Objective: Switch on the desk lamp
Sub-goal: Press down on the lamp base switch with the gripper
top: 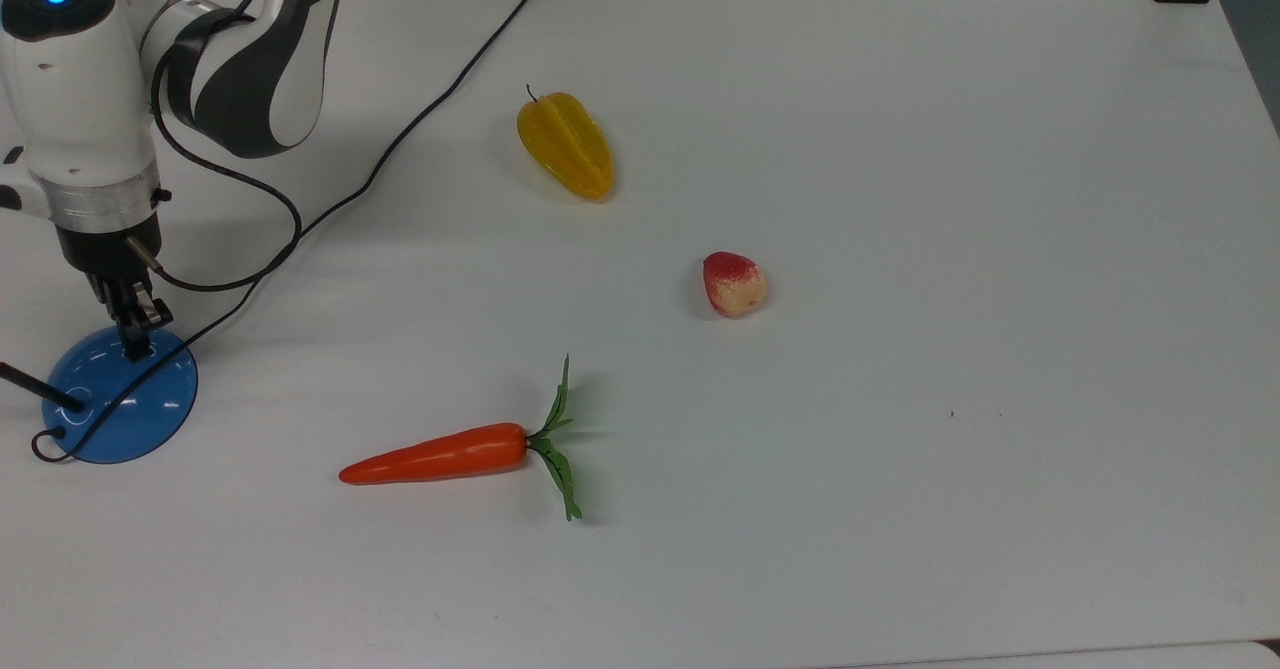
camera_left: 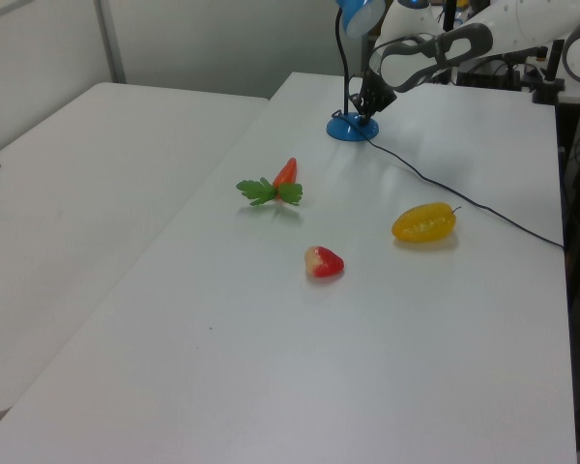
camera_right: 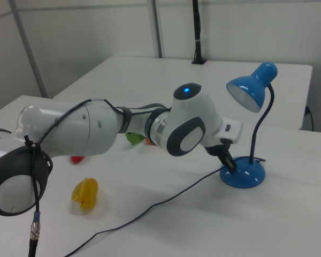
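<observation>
Blue and glossy, the lamp (top: 118,404) stands at the top view's left edge of the white table (top: 900,149), its shade (camera_right: 251,88) arching above on a thin black neck. The gripper (top: 133,334) points down, its tip on the far rim of the lamp's base; its fingers are shut. A black cord (top: 420,124) runs from the base to the table's far edge. A carrot (top: 450,454), a starfruit (top: 566,145) and a red-and-cream fruit (top: 734,284) lie well apart to the top view's right.
</observation>
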You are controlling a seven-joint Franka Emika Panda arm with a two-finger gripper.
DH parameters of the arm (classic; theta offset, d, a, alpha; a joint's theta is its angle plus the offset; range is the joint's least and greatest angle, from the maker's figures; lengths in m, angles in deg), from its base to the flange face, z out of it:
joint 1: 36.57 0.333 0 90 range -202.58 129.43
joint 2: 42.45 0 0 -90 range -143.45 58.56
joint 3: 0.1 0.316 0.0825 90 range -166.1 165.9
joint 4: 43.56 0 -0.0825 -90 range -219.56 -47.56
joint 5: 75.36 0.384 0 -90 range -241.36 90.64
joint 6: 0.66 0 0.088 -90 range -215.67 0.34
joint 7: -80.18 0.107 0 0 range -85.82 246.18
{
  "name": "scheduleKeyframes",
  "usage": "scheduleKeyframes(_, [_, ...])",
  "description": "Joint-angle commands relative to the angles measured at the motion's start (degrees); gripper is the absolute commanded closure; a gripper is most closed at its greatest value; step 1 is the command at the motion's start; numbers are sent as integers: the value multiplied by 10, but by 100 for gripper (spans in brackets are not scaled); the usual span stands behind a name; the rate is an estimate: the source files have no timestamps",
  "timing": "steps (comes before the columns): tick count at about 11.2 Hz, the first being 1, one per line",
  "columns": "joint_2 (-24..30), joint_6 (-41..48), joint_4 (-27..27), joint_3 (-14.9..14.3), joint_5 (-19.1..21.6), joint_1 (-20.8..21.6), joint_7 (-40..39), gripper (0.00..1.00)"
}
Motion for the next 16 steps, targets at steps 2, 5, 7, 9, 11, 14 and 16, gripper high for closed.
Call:
scheduleKeyframes(2, [-12,35,34,5,9,-10,-13,100])
scheduleKeyframes(5, [5,32,23,6,14,-10,-11,100])
scheduleKeyframes(7, [4,30,25,6,19,-9,-10,100])
scheduleKeyframes(9, [1,26,26,7,18,-8,-9,100])
scheduleKeyframes(11, [-1,25,27,7,18,-7,-8,100])
scheduleKeyframes(14, [-12,24,30,7,18,-5,-2,100])
scheduleKeyframes(16, [-16,-11,29,9,18,-5,0,100])
